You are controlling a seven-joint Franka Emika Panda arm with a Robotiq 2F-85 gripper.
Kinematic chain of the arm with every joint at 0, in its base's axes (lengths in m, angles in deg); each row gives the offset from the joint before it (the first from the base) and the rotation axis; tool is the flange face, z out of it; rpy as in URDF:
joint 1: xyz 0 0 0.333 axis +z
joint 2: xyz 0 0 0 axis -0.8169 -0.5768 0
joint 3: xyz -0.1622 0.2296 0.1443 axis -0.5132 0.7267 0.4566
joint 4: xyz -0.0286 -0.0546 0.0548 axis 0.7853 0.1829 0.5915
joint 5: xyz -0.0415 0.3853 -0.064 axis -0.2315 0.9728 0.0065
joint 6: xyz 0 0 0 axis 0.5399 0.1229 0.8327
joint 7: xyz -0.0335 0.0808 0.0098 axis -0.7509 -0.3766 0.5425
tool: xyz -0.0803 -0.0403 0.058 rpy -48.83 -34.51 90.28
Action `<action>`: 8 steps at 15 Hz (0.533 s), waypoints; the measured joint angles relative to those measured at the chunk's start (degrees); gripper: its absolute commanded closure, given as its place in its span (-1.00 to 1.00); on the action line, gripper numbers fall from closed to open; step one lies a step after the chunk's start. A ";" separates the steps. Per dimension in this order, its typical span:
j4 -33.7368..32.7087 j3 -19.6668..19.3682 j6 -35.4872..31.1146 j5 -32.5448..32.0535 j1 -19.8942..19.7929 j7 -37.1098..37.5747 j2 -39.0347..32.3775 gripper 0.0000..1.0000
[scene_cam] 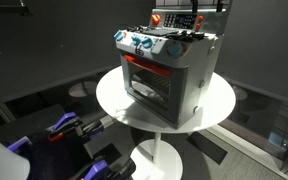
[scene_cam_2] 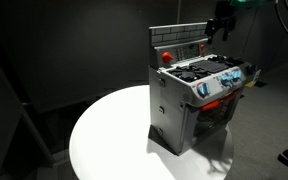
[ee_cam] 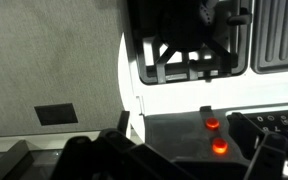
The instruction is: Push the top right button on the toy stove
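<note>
The toy stove (scene_cam: 169, 70) stands on a round white table (scene_cam: 114, 100); it also shows in an exterior view (scene_cam_2: 189, 100). Its upright back panel (scene_cam_2: 179, 42) carries a red button (scene_cam_2: 166, 57). My gripper (scene_cam_2: 221, 20) hovers at the top of that panel, above the stove's far corner; it also shows in an exterior view (scene_cam: 194, 15). In the wrist view two glowing red buttons (ee_cam: 212, 124) (ee_cam: 220, 147) sit on a dark panel, between my blurred dark fingers (ee_cam: 179, 150). The fingers look apart and hold nothing.
The stove's front has blue knobs (scene_cam: 142, 43) and an orange-trimmed oven door (scene_cam: 149, 75). Purple and black equipment (scene_cam: 64, 128) lies on the robot's stand beside the table. Dark walls surround the scene.
</note>
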State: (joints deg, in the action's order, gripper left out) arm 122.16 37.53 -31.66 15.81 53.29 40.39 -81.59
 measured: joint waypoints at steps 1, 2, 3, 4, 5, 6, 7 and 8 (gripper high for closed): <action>0.00 -0.09 -0.34 -0.02 0.00 0.06 -0.35 -1.00; -0.01 -0.17 -0.72 -0.02 -0.01 0.12 -0.73 -1.00; -0.01 -0.24 -1.19 -0.02 -0.01 0.17 -1.11 -1.00; -0.02 -0.28 -1.70 -0.02 -0.01 0.20 -1.44 -1.00; -0.04 -0.29 -2.20 -0.02 -0.01 0.21 -1.74 -1.00; -0.05 -0.29 -2.70 -0.02 -0.01 0.21 -1.99 -1.00; -0.05 -0.29 -3.16 -0.02 0.00 0.22 -2.18 -1.00; -0.05 -0.29 -3.64 -0.02 0.00 0.22 -2.30 -1.00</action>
State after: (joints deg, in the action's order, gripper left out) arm 122.11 37.24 -35.29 15.78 53.29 40.62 -83.90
